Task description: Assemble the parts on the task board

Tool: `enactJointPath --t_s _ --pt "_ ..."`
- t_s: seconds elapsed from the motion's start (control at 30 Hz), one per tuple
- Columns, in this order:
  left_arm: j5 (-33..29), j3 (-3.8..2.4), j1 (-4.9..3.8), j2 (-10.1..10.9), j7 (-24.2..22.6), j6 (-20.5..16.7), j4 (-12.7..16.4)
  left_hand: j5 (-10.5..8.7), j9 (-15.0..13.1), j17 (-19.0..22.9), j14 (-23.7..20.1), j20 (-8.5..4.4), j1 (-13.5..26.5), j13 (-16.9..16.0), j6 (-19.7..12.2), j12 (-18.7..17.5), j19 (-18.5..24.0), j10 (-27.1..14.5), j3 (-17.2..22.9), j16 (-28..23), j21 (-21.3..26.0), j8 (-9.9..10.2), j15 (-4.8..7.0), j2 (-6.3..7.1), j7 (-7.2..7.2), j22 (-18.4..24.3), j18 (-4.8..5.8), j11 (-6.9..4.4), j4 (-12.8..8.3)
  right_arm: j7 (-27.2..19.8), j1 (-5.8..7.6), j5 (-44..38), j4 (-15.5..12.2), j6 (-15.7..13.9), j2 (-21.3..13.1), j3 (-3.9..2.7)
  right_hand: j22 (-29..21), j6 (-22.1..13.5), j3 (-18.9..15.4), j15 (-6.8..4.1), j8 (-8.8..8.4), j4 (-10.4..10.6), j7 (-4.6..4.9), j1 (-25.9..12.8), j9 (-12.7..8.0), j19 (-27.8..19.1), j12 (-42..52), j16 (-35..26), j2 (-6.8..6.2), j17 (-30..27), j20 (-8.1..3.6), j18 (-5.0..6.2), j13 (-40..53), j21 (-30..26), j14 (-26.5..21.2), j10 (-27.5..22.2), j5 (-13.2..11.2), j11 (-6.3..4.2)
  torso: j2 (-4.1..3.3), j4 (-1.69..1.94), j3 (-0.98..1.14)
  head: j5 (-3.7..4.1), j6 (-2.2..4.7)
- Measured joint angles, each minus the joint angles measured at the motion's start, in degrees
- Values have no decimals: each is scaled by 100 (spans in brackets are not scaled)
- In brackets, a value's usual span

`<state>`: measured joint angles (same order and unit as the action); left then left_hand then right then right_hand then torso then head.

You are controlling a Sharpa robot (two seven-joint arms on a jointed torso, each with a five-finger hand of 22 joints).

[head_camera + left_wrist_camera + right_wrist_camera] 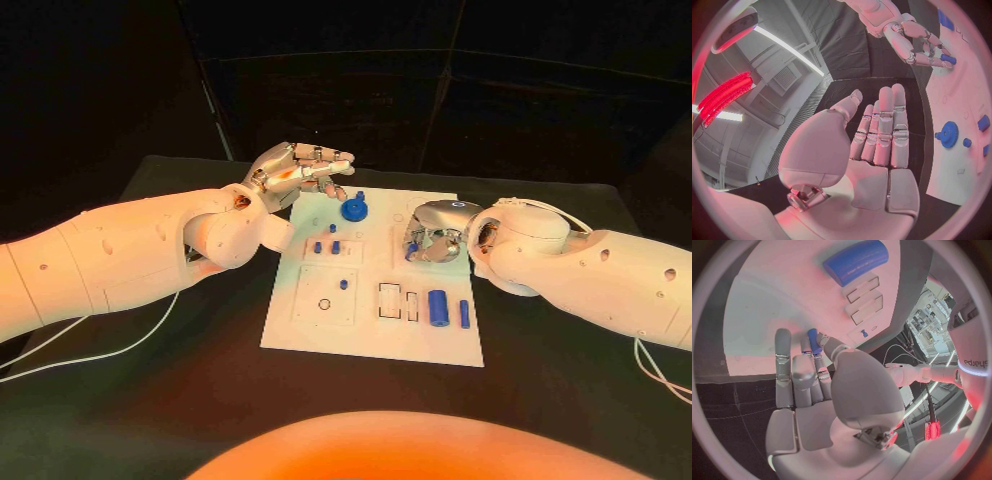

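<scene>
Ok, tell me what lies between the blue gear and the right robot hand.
Bare task board, per the head view, separates the blue gear from the right robot hand, which pinches a blue peg.

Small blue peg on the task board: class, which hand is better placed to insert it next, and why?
Right. The right hand already pinches the small blue peg over the task board; the left hand hangs open beyond the board's far corner, holding nothing.

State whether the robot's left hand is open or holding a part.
Open: the left robot hand has straight fingers and a bare palm, beside the task board.
</scene>
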<state>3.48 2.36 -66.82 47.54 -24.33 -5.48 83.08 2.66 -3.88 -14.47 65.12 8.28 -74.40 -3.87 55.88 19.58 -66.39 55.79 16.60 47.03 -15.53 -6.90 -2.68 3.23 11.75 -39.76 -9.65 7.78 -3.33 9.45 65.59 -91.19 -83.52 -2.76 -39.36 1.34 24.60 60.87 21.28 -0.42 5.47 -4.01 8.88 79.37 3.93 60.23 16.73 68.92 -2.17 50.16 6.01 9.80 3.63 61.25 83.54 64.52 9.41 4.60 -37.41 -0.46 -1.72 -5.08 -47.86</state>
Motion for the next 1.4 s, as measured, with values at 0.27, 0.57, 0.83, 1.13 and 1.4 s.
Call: enactJointPath --t_s 0.27,0.57,0.83,1.13,1.4 --pt "0 3 0 4 16 -3 -14 0 0 0 0 20 24 0 0 0 -20 0 -16 0 0 -22 0 -24 0 8 0 0 16 -61 -10 -33 -255 -377 -199 3 25 64 98 -20 -1 -26 -16 0 8 20 -32 36 -1 93 -20 0 28 43 20 92 -110 -51 0 -1 5 -26 -6" --pt "0 5 0 -7 33 -4 -34 0 0 -5 0 20 -3 0 0 0 -20 -20 -16 0 0 -22 0 -50 0 23 0 -21 16 -133 93 210 -699 -719 -401 -94 39 64 204 -20 -1 -50 -16 -23 10 19 -43 63 -24 110 -19 0 27 83 20 113 -143 -32 3 7 -2 -47 18" --pt "0 6 0 -32 40 -2 -76 0 0 -5 0 20 -3 0 0 0 -20 -21 -16 0 0 -22 0 -50 0 24 0 -21 16 -303 116 597 -854 -756 -99 -151 49 64 260 -20 -1 -76 -16 -31 5 19 -43 64 -32 109 -19 0 26 83 20 112 -144 -30 1 -1 -3 -107 17" --pt "0 6 -2 -94 43 -2 -196 0 0 -10 0 20 18 0 0 0 -20 -21 -33 1 0 -22 0 -70 0 28 0 -21 33 -598 87 663 -857 -599 499 -103 54 64 290 -20 -37 -77 -16 -44 4 19 -78 63 -45 97 -19 0 25 105 20 111 -107 -30 -4 10 1 -219 -1" --pt "-1 6 -5 -127 45 -2 -236 0 0 -9 0 20 18 0 1 -1 -20 -21 -32 1 0 -22 0 -70 0 28 -1 -21 33 -776 -44 371 -707 -468 853 60 60 64 308 -20 -37 -94 -16 -10 4 19 -78 63 -58 120 -19 0 21 105 20 110 -85 -29 -4 3 -3 -322 -58"
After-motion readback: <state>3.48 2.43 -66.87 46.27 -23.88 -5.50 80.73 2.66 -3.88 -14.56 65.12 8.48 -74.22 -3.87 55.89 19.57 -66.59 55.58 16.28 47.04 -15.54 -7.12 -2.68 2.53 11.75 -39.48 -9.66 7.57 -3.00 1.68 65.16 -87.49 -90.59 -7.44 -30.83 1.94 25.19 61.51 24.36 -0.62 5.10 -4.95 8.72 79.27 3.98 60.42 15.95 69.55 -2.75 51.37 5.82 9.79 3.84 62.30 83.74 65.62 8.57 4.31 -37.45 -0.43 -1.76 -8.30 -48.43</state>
